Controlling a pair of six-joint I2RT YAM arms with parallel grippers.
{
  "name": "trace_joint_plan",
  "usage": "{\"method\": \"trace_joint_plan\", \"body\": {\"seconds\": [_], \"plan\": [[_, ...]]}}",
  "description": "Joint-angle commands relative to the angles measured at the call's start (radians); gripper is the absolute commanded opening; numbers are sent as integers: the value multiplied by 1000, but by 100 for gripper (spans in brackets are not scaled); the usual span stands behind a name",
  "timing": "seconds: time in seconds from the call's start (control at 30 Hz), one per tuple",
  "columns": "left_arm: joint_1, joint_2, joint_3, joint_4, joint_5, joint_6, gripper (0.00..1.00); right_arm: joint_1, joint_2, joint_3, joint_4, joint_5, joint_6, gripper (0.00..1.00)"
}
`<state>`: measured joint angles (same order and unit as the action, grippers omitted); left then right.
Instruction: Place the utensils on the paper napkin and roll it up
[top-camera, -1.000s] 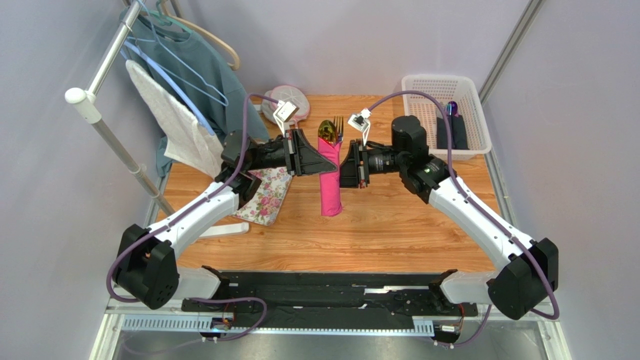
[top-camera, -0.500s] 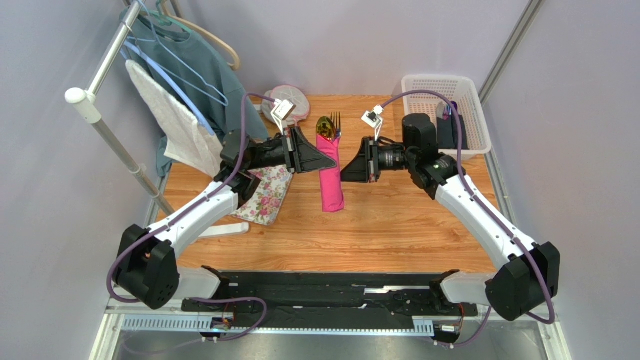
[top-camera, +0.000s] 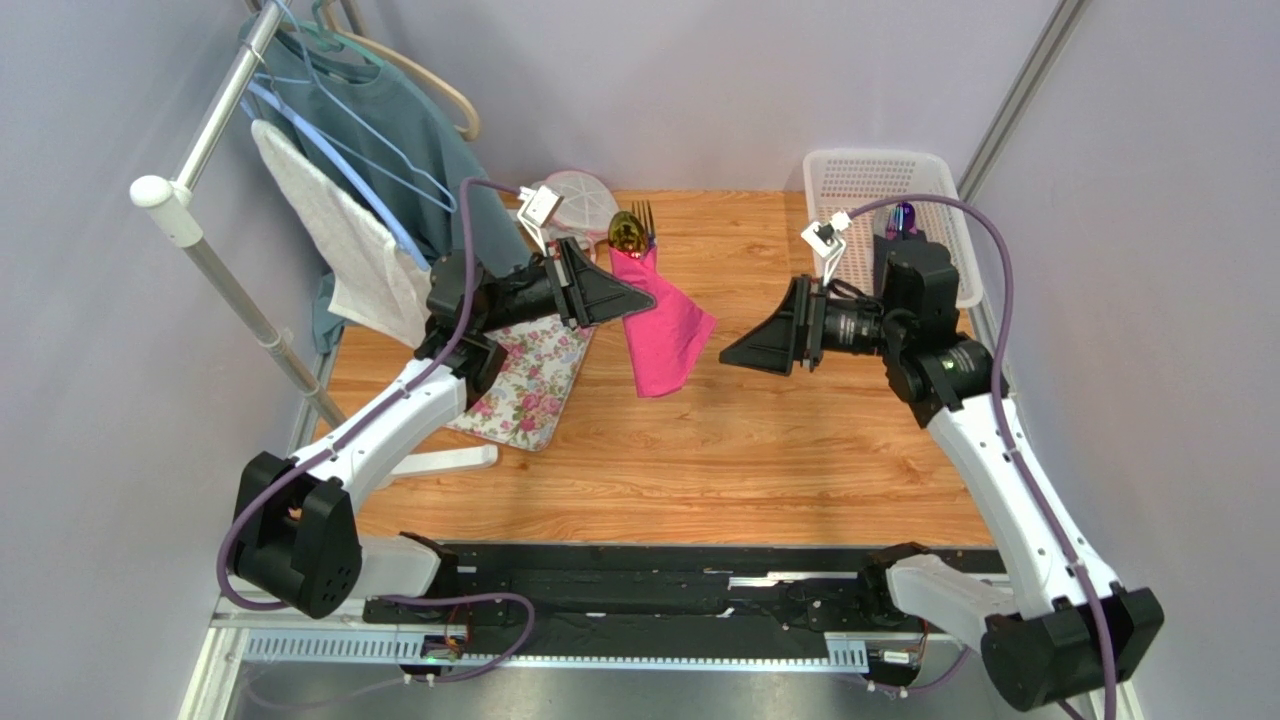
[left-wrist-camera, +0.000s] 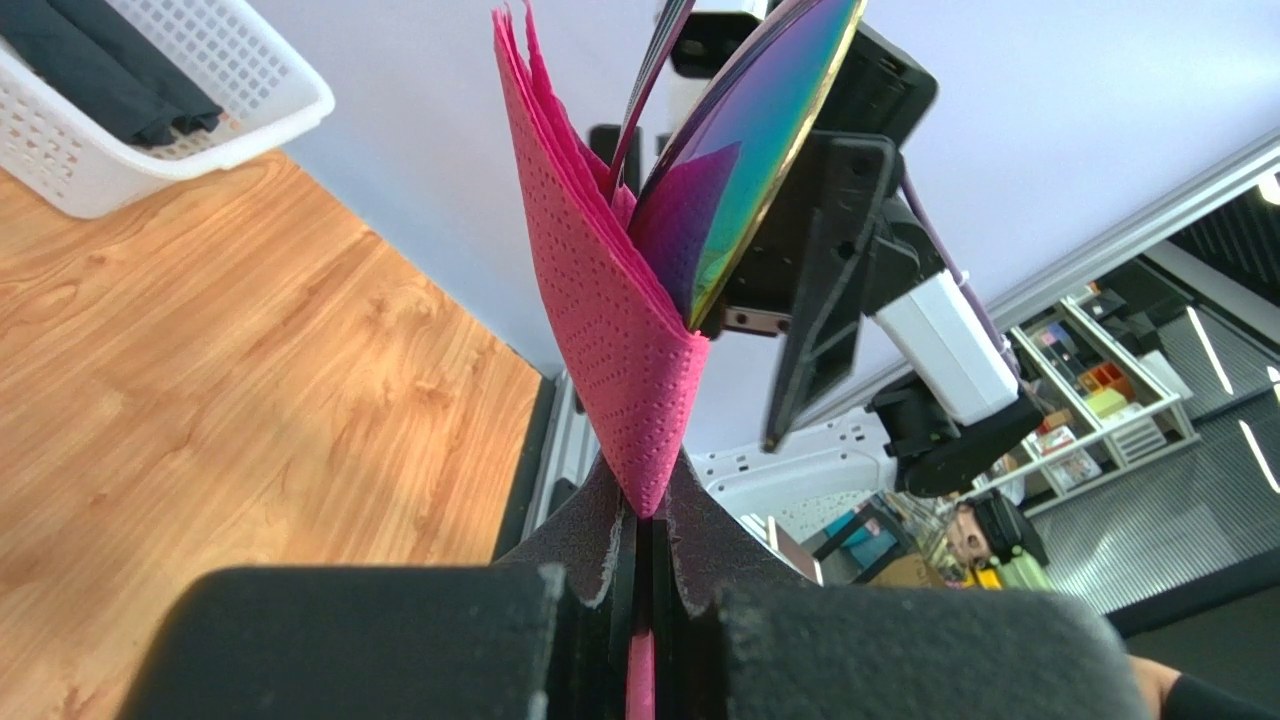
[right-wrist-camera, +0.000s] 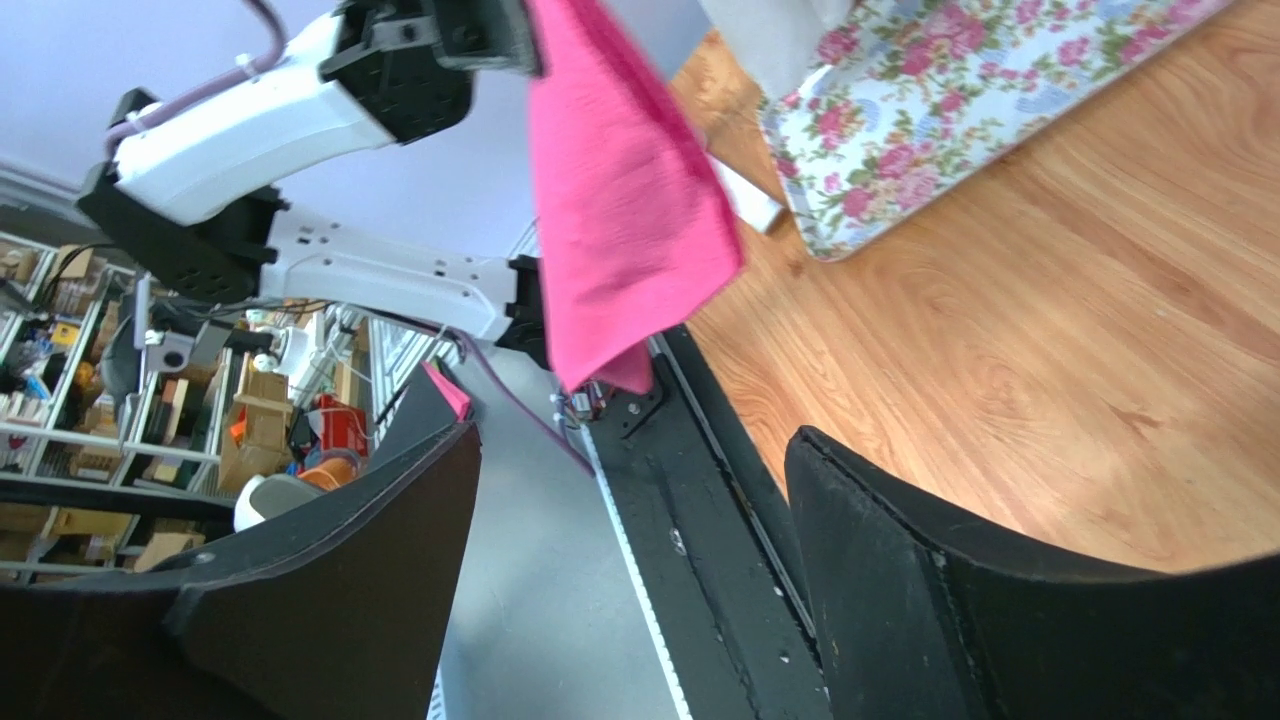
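Note:
The pink paper napkin (top-camera: 666, 333) hangs in the air above the table, pinched at one edge by my left gripper (top-camera: 646, 305), which is shut on it. Its lower part flares loosely. The utensils stick out of its top: the spoon bowl (top-camera: 625, 231) and the fork tines (top-camera: 645, 213). In the left wrist view the napkin (left-wrist-camera: 624, 323) rises from the shut jaws (left-wrist-camera: 648, 507) with the shiny spoon (left-wrist-camera: 754, 132) inside its fold. My right gripper (top-camera: 729, 357) stands open to the right, apart from the napkin. In the right wrist view the open gripper (right-wrist-camera: 631, 495) holds nothing and the napkin (right-wrist-camera: 619, 195) hangs beyond it.
A white basket (top-camera: 842, 168) at the back right holds dark items with a purple tip (top-camera: 903, 219). A floral cloth (top-camera: 529, 383) lies under the left arm. A clothes rail with a teal shirt and a white towel (top-camera: 353, 248) stands at the left. A round white object (top-camera: 580, 191) sits at the back.
My right gripper opened, let go of the napkin and drew back to the right. The left gripper shifted left and back with the napkin, whose lower part loosened and flared out.

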<state>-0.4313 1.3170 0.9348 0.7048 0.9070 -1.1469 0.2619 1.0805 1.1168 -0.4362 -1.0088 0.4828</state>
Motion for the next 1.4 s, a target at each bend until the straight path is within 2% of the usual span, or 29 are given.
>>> {"method": "trace_joint_plan", "body": {"seconds": [0.0,0.23,0.33,0.37,0.47,0.63,0.7,0.77,0.83,0.87,1.03,1.1,1.13,1.3,1.33,1.37], "plan": [[2,-9,33,45,-11,7,0,58,-54,-54,113,2,63,79],[2,4,61,58,-8,-19,0,157,5,-54,185,58,85,67],[-1,-1,64,62,-5,-33,0,177,39,-32,192,64,63,70],[0,-1,62,64,-5,-36,0,178,45,-31,197,68,59,74],[-1,-4,59,65,-5,-50,0,192,65,-25,238,56,66,79],[-4,-6,61,74,-8,-66,0,253,90,-34,335,19,89,79],[-4,-5,62,76,-7,-70,0,263,98,-38,365,15,99,69],[-4,-9,61,79,-5,-70,0,261,104,-35,366,6,94,51],[-3,-10,58,79,-7,-68,0,263,99,-28,320,-4,62,42],[-3,-12,56,79,-7,-70,0,261,93,-29,312,-10,59,33],[3,-1,59,88,-10,-73,0,261,55,-38,277,-17,37,15],[2,2,64,88,-8,-71,0,263,45,-40,274,-13,31,2],[3,5,67,87,-7,-70,0,261,47,-38,271,-10,22,0],[3,8,79,81,-3,-70,0,263,47,-32,234,9,-1,0],[3,8,81,81,-3,-70,0,263,45,-31,226,16,-7,4],[3,7,81,81,-2,-71,0,261,45,-29,218,22,-18,24]]}}
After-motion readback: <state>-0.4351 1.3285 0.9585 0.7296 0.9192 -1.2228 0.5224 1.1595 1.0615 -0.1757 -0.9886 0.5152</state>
